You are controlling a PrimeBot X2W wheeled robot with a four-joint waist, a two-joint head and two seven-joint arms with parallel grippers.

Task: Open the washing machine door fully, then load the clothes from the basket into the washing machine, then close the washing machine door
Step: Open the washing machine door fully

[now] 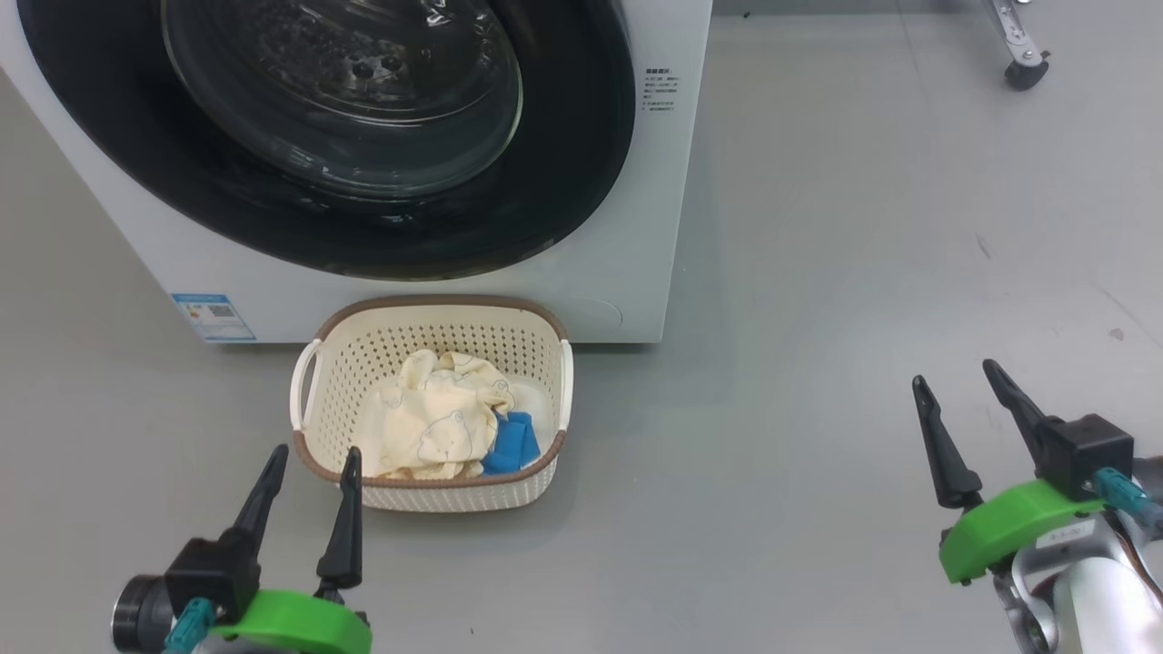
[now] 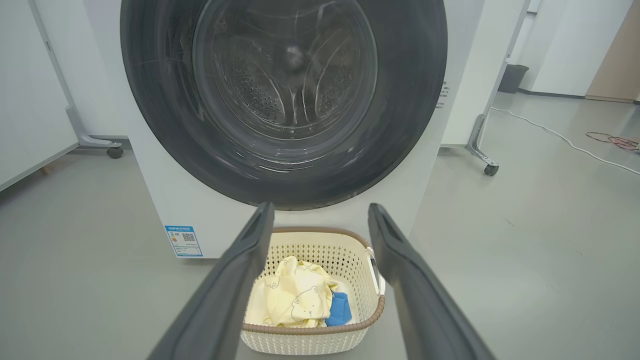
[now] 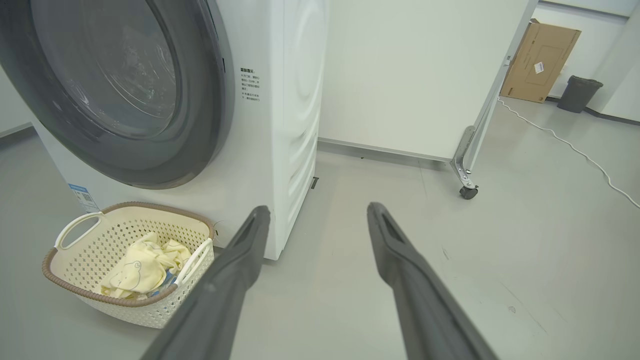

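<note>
The white washing machine (image 1: 627,272) stands ahead with its round black-rimmed glass door (image 1: 345,100) shut against the front. On the floor in front of it sits the cream basket (image 1: 436,495), holding pale yellow clothes (image 1: 436,422) and a blue cloth piece (image 1: 511,445). My left gripper (image 1: 312,459) is open and empty, its fingertips at the basket's near left rim. Far to the right, my right gripper (image 1: 957,372) hangs open and empty over bare floor. The left wrist view faces the door (image 2: 285,100) and basket (image 2: 310,340). The right wrist view has the basket (image 3: 125,310) at lower left.
A blue label (image 1: 213,316) sits low on the machine's left front. White partition panels on caster feet (image 3: 467,190) stand behind and to the right. A cardboard box (image 3: 540,60), a dark bin (image 3: 577,92) and a white cable (image 3: 575,147) lie far right. Grey floor (image 1: 818,318) spreads around.
</note>
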